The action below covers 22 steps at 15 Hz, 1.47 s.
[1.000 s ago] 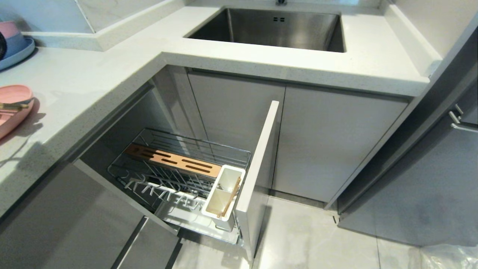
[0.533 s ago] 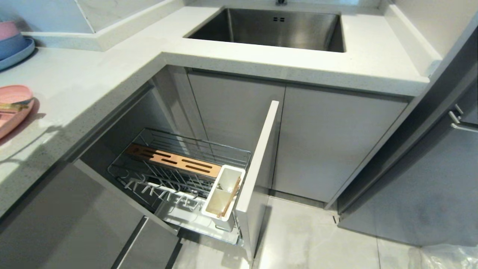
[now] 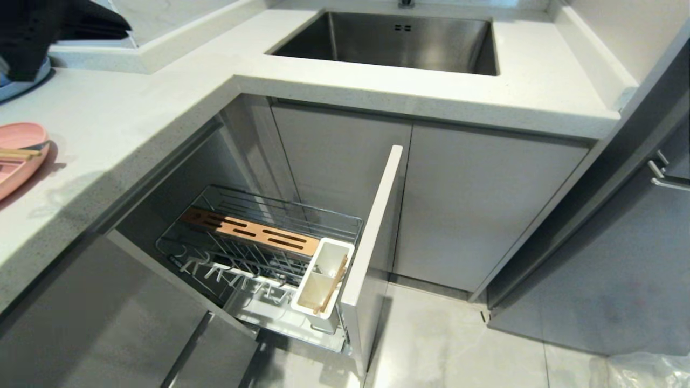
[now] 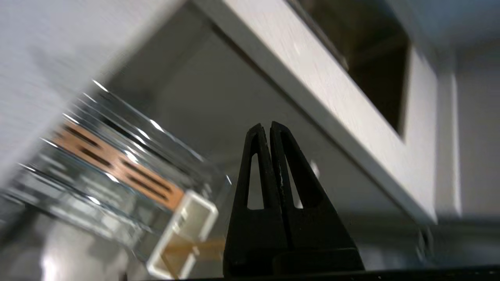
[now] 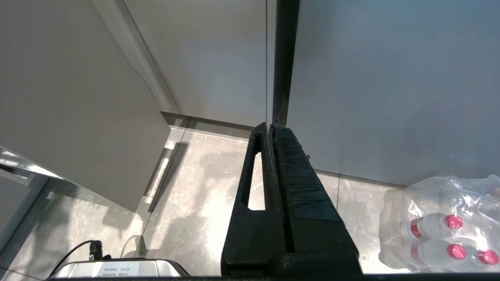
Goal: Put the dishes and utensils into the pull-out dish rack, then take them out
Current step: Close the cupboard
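- A flat pink plate (image 3: pixel 19 156) lies on the white countertop (image 3: pixel 135 124) at the far left edge of the head view, only partly in frame. It looks like light, stiff, matte plastic, likely not slippery; its thin raised rim seems the best place to pinch.
- Light wooden chopsticks (image 3: pixel 19 153) rest across the plate: thin, rigid, likely to roll, best gripped near mid-length.
- Below the counter, the pull-out dish rack (image 3: pixel 259 253) stands open; no dishes sit between its prongs. A wooden stick leans in its white cutlery caddy (image 3: pixel 323 285).
- The left gripper (image 4: pixel 268 127) is clenched with nothing between its fingers, up beside the counter edge with the rack below.
- The right gripper (image 5: pixel 269 127) is also pressed closed and empty, parked above the floor near wrapped bottles (image 5: pixel 441 226).
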Available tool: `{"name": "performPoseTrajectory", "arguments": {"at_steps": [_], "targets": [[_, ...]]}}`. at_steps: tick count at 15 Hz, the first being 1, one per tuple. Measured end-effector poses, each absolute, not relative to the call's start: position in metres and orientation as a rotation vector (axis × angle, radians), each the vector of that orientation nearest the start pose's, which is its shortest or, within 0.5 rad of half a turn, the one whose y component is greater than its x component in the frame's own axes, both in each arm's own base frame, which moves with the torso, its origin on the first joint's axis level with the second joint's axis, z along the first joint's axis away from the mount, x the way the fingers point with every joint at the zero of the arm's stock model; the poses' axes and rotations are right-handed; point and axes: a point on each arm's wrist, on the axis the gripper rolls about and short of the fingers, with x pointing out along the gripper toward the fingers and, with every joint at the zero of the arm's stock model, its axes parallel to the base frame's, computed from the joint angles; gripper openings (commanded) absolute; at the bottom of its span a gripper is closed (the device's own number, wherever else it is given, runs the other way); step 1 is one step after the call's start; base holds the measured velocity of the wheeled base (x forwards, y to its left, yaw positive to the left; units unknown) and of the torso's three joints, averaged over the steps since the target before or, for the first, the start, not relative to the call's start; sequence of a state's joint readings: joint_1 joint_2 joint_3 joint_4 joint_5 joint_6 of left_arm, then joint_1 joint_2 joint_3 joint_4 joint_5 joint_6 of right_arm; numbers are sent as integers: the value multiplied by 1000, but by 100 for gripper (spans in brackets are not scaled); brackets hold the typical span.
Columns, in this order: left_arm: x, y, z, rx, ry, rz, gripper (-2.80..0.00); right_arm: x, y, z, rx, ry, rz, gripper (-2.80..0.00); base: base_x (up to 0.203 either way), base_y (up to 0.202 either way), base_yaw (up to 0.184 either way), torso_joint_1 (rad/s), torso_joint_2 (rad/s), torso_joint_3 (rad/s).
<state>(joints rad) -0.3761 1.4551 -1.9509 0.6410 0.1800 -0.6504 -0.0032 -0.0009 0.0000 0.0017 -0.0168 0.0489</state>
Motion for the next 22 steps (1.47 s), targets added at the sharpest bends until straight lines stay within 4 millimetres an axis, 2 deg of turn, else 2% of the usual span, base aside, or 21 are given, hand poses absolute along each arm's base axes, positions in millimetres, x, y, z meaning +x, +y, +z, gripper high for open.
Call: {"name": "performPoseTrajectory", "arguments": {"at_steps": [5,9,15,18,22], "targets": [[193,-106,407,-573,516,-542,-280,-23,0,75,49,0,-20,-280,0,0,0,0,0,0],[208,-147,386,-518,658,-685,-280,-23,0,75,49,0,-20,-280,0,0,0,0,0,0],[226,-215,343,-380,809,-754,-280,-23,0,75,49,0,-20,-280,0,0,0,0,0,0],[232,-239,322,-321,853,-731,-280,-23,0,75,49,0,-20,-280,0,0,0,0,0,0],[242,-260,297,-268,897,-671,-280,-23,0,75,49,0,-20,-280,0,0,0,0,0,0]]}}
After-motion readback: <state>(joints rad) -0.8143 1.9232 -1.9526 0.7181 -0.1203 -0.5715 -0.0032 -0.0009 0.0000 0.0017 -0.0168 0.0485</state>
